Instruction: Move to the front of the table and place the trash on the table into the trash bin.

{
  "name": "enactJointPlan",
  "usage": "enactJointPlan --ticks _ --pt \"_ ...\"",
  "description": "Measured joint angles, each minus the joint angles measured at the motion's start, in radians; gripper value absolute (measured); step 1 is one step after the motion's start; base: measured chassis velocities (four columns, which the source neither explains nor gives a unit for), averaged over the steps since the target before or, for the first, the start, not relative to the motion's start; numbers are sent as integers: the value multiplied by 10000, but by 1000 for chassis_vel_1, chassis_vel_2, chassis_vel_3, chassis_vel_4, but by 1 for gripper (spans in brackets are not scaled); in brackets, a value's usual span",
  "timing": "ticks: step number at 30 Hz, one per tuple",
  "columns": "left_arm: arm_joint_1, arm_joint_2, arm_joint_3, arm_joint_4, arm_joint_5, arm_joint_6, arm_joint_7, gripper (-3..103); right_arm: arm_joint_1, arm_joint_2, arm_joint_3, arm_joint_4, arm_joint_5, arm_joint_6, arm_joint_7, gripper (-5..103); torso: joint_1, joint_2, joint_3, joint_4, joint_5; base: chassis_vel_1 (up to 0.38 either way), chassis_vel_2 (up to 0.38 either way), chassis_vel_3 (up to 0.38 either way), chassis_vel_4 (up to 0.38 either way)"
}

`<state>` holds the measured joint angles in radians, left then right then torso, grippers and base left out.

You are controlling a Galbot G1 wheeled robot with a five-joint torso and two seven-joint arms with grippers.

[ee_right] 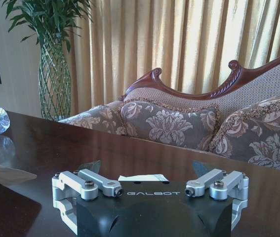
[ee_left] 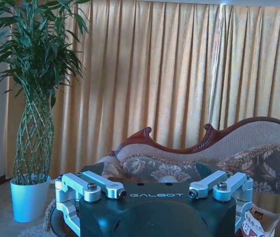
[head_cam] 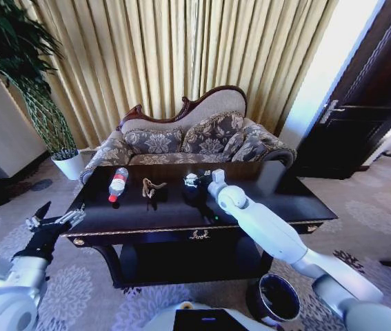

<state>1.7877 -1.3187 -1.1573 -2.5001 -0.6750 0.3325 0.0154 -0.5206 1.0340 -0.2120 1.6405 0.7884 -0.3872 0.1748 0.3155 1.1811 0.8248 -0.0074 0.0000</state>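
The trash bin [head_cam: 276, 298], a small round dark bucket with a pale rim, stands on the patterned carpet [head_cam: 85, 289] just in front of the table's right side, below the right arm. Behind it the wide, glossy dark table [head_cam: 278, 200] shows gold trim and a gold emblem on its front edge. On its top lie a small clear plastic bottle [head_cam: 118, 184] with a red label, on its side toward the left, and a tan wrapper scrap [head_cam: 152, 187] just beside it. A white paper wad [ee_right: 141, 177] rests on the tabletop directly ahead of the right gripper [head_cam: 196, 180]. That arm stretches forward over the table's middle, its fingers spread wide and holding nothing. The left gripper [head_cam: 52, 222] hangs off the table's left front corner, near floor side, fingers likewise wide apart and empty, pointing toward the sofa [head_cam: 188, 138] and potted plant [head_cam: 40, 96].
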Motion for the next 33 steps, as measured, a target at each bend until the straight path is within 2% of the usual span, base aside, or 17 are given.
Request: enactJointPlan --ticks 11,18,28,30,31,33 --pt "-29 18 -47 0 -51 4 -3 100 -195 19 -138 331 16 -57 17 100 0 1 0 -1 -1 0 0 0 0" --pt "-23 21 -121 0 -64 -25 0 100 -44 307 -305 -264 -200 -49 -1 100 0 0 0 0 0 0 0 0 0" --pt "-22 64 -178 0 -74 -60 -5 100 35 346 -271 -619 -402 13 -252 101 0 0 0 -1 -1 0 0 0 0" --pt "-21 128 -215 0 -92 -64 -7 100 35 414 -254 -664 -430 33 -259 91 0 1 0 -1 0 0 0 0 0" --pt "-21 128 -215 0 -92 -64 -7 100 35 414 -254 -664 -430 33 -259 91 0 1 0 -1 0 0 0 0 0" --pt "-22 130 -214 0 -102 -67 -8 100 35 463 -255 -707 -461 70 -260 80 0 0 0 0 0 0 0 0 0"
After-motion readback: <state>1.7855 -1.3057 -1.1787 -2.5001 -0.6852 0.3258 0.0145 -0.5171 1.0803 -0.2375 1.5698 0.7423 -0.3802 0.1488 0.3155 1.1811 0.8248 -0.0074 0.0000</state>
